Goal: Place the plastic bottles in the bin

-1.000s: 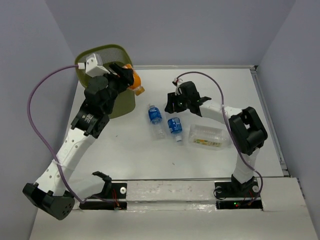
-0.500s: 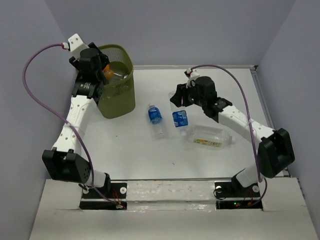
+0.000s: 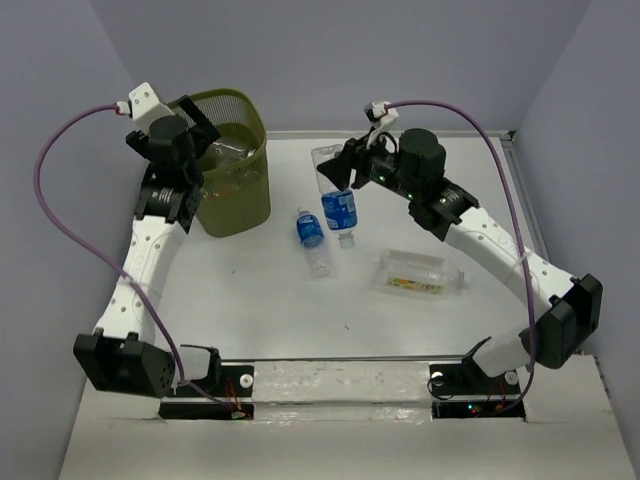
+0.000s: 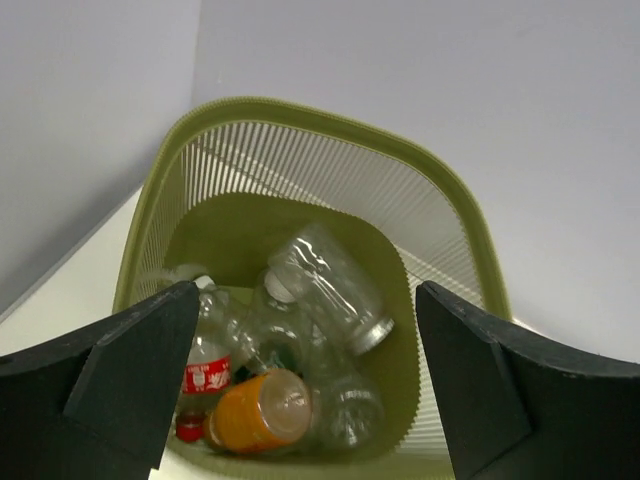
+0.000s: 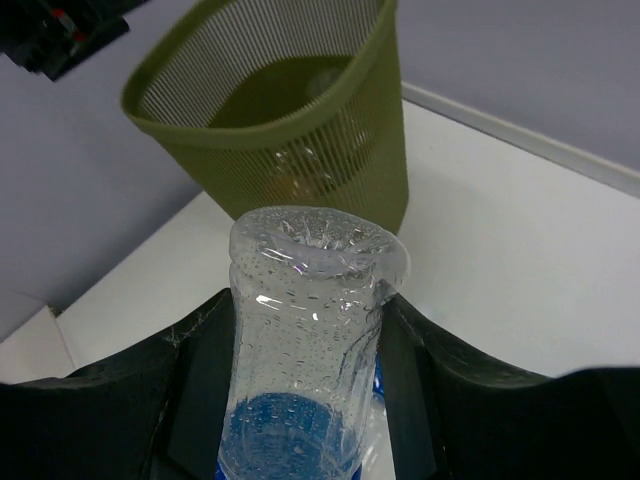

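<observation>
right tool (image 5: 305, 340) clamps a blue-label bottle (image 3: 340, 208) over the table (image 3: 250, 290), left tool (image 4: 305, 290) spread above the bin (image 4: 300, 112) rim

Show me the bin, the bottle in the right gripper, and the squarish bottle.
bin (image 3: 240, 202), top external view, front wall.
held bottle (image 3: 340, 208), top external view, blue label.
squarish bottle (image 3: 420, 272), top external view, mid-body.

My top camera looks down from high behind the near edge, taking in the whole worktop (image 3: 400, 320), with the bin (image 3: 240, 195) at the far left corner. My left wrist camera sits close over that bin, looking down into it between its own fingers (image 4: 120, 380). My right wrist camera looks past a blue-labelled bottle (image 5: 305, 350), seen in close-up, toward the same bin farther off. All three views share the bin.
</observation>
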